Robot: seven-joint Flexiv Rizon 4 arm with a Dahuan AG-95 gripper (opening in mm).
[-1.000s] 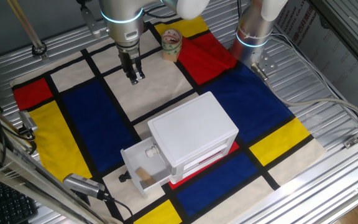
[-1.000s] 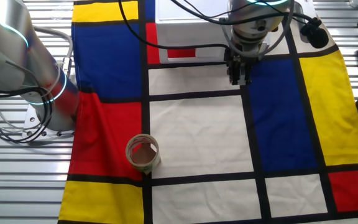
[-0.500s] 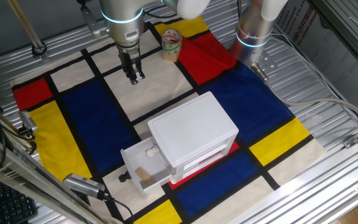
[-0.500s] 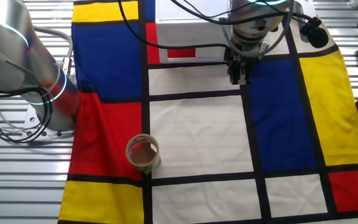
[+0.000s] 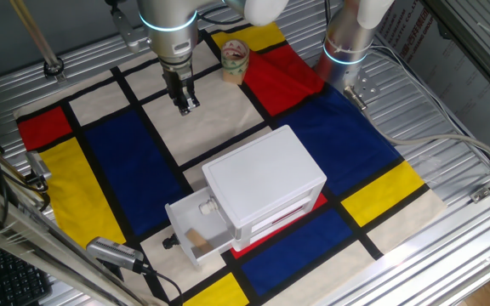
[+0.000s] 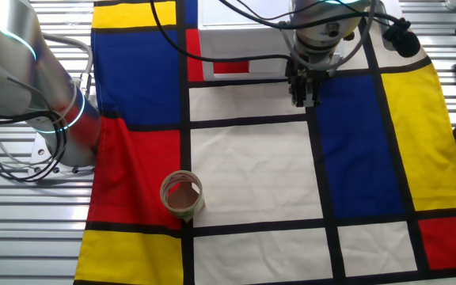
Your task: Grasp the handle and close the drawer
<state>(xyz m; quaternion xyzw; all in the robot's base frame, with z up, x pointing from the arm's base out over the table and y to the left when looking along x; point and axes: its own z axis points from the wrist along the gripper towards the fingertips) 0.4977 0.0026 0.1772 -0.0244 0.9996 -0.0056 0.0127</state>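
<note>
The white mini cabinet (image 5: pixel 266 189) stands on the checked cloth near the front. Its drawer (image 5: pixel 199 226) is pulled out toward the front left, with a small brown item inside. The tiny dark handle (image 5: pixel 170 242) sticks out of the drawer front. My gripper (image 5: pixel 185 105) points down over the cream square at the back, far from the handle, with its fingers together and nothing between them. In the other fixed view the gripper (image 6: pixel 303 99) hangs just in front of the cabinet (image 6: pixel 244 20). The drawer and handle do not show there.
A roll of tape (image 5: pixel 234 58) stands on the cloth behind the gripper and also shows in the other fixed view (image 6: pixel 182 195). The arm's base (image 5: pixel 347 42) is at the back right. A dark cylindrical object (image 5: pixel 113 252) lies by the front left corner of the cloth.
The gripper has not moved. The drawer and tape have not moved.
</note>
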